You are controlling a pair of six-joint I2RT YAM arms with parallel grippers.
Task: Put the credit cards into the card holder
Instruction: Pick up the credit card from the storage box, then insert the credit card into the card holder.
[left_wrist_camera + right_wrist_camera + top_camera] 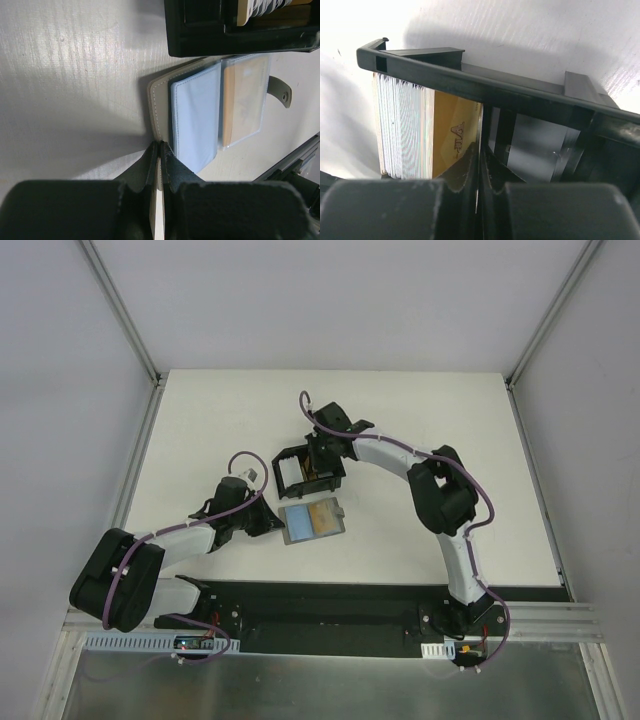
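Observation:
The grey card holder point(312, 521) lies open on the table, showing a pale blue sleeve point(195, 120) and a gold card inside a clear sleeve point(245, 100). My left gripper point(159, 145) is shut on the holder's grey cover edge point(156, 107), at its left side in the top view point(272, 523). The credit cards point(402, 130) stand as a stack on edge in the black tray point(470, 82). A gold card marked VIP point(451, 135) ends the stack. My right gripper point(480, 152) reaches into the tray point(285, 455), its jaws pressed on that gold card's thin edge.
The tray's dividers and empty compartment point(535, 145) lie right of my right fingers. The holder's closing tab point(280, 90) sticks out on its right side in the top view. The tray point(240, 35) sits close behind the holder. A black rail point(330, 600) runs along the table's near edge.

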